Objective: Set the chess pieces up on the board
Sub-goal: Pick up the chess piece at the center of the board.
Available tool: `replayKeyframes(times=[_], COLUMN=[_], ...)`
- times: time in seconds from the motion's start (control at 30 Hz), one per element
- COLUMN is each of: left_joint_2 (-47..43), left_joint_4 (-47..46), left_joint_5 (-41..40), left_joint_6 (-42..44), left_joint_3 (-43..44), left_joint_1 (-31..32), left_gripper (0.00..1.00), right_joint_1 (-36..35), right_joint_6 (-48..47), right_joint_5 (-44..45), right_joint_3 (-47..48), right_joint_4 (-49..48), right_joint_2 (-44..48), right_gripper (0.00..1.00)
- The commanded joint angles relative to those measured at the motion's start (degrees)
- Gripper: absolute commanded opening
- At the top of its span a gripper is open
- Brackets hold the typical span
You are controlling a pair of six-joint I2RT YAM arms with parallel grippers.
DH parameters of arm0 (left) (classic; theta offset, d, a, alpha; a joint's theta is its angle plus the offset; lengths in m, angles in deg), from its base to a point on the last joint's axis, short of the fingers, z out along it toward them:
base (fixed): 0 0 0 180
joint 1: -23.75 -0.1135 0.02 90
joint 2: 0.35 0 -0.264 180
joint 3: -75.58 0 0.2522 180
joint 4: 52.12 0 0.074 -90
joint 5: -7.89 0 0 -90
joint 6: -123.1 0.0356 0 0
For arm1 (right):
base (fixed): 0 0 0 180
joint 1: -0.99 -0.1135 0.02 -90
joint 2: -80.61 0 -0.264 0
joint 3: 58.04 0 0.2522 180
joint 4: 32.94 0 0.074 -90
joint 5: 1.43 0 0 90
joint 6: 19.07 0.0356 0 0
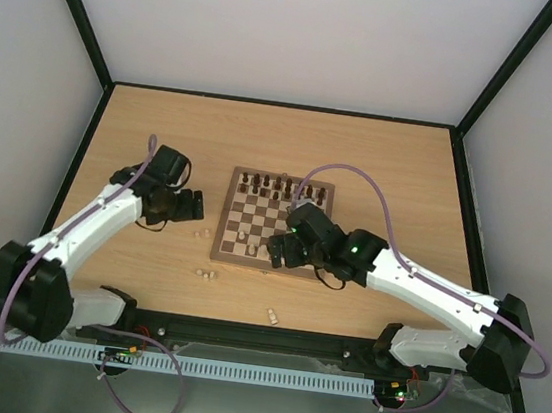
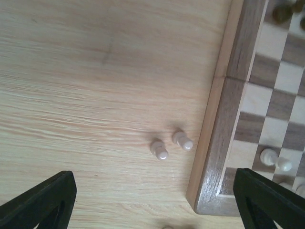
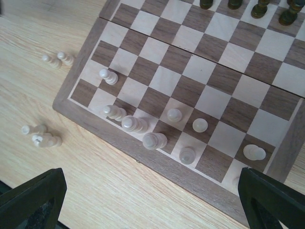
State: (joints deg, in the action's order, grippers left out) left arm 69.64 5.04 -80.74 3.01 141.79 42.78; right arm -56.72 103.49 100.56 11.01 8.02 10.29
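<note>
The board (image 1: 249,263) lies mid-table. Dark chess pieces (image 1: 274,183) line its far edge, and several pale ones (image 3: 155,140) stand on its near rows. My left gripper (image 1: 195,207) hovers open just left of the board, with nothing between its fingers (image 2: 43,205). Below it, two pale pieces (image 2: 159,149) lie on the table beside the board's corner (image 2: 217,143). Open and empty, my right gripper (image 1: 277,252) hangs over the board's near edge (image 3: 157,160), above the pale row.
More pale pieces lie loose on the table: a pair left of the board (image 3: 57,59), a few near its front-left corner (image 3: 40,136), and one close to the table's front edge (image 1: 271,316). Black rails border the table.
</note>
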Motion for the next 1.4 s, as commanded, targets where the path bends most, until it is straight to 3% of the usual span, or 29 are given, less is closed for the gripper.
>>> replayKeyframes(times=[0.0,0.5,1.37], left_joint_2=[6.7,13.8,22.2], left_joint_4=[0.5,0.4,-3.8], left_joint_5=[10.1,6.9,0.4], left_joint_6=[2.1,-0.7,-0.7], left_joint_3=[0.8,0.4,-1.1], left_joint_1=[-0.9,0.0,2.5], left_gripper=[0.89,0.58,0.32], right_joint_1=[0.2,0.5,0.9], right_joint_6=[-1.8,-3.2,-3.4], right_joint_5=[-1.9,-5.0,-6.8], right_joint_3=[-2.6,-8.1,-9.1], right_joint_4=[-3.1,-6.9,-7.3], right_joint_2=[2.5,5.3,5.8], right_gripper=[0.99,0.97,0.95])
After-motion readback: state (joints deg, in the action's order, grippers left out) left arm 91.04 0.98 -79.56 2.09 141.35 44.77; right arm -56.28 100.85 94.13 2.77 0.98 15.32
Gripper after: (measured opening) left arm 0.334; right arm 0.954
